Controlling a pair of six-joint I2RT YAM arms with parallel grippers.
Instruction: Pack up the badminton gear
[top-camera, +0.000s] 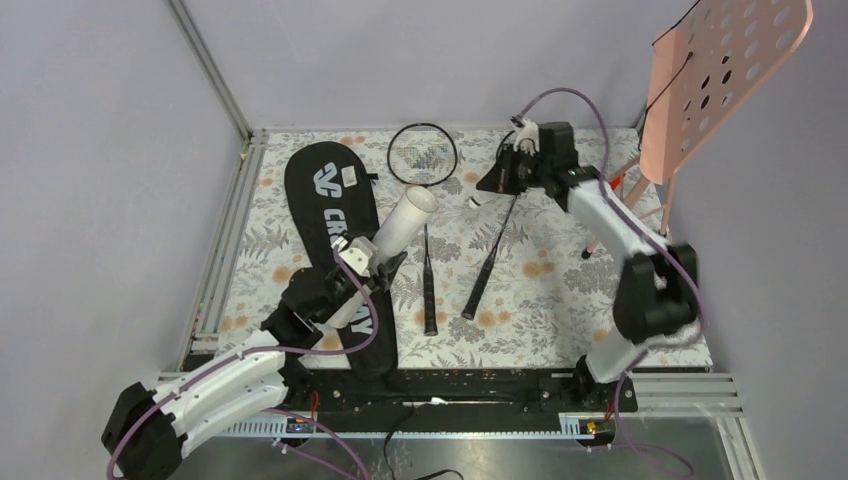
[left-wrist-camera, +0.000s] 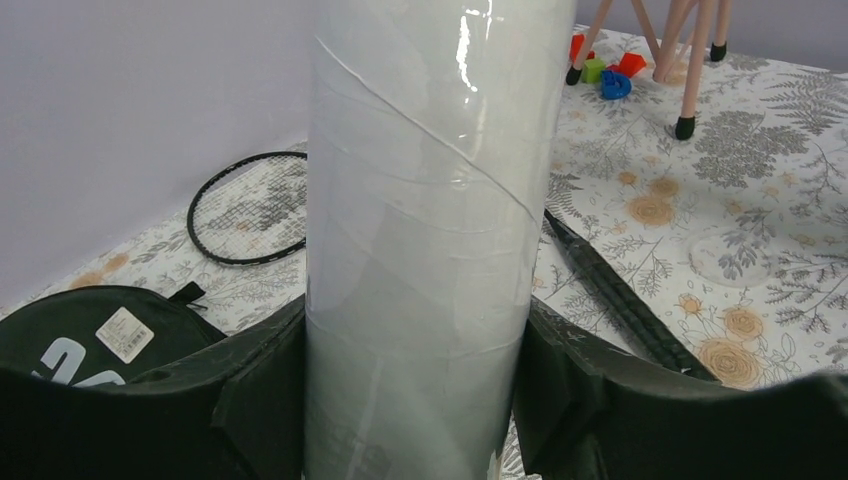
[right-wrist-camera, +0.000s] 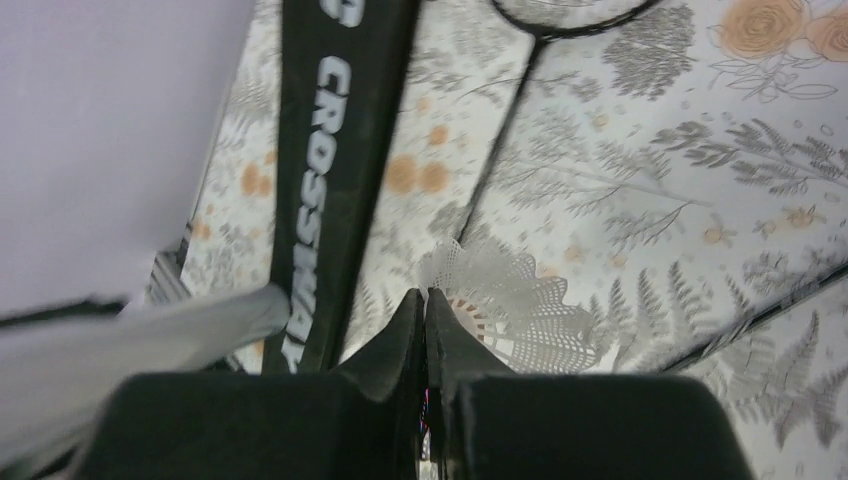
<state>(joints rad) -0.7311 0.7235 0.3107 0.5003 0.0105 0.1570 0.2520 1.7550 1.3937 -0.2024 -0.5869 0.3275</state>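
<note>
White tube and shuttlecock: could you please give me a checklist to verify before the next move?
1. Left gripper closed on both sides of the white tube: ok.
2. Tube held tilted above the black bag: ok.
3. Right gripper shut: ok.
4. Shuttlecock really caught in the right gripper: cannot tell; its skirt sits just at the tips.
5. Tube mouth open to receive it: ok.
6. Rackets packed: not ok; one racket and the other racket lie outside the bag.
</note>
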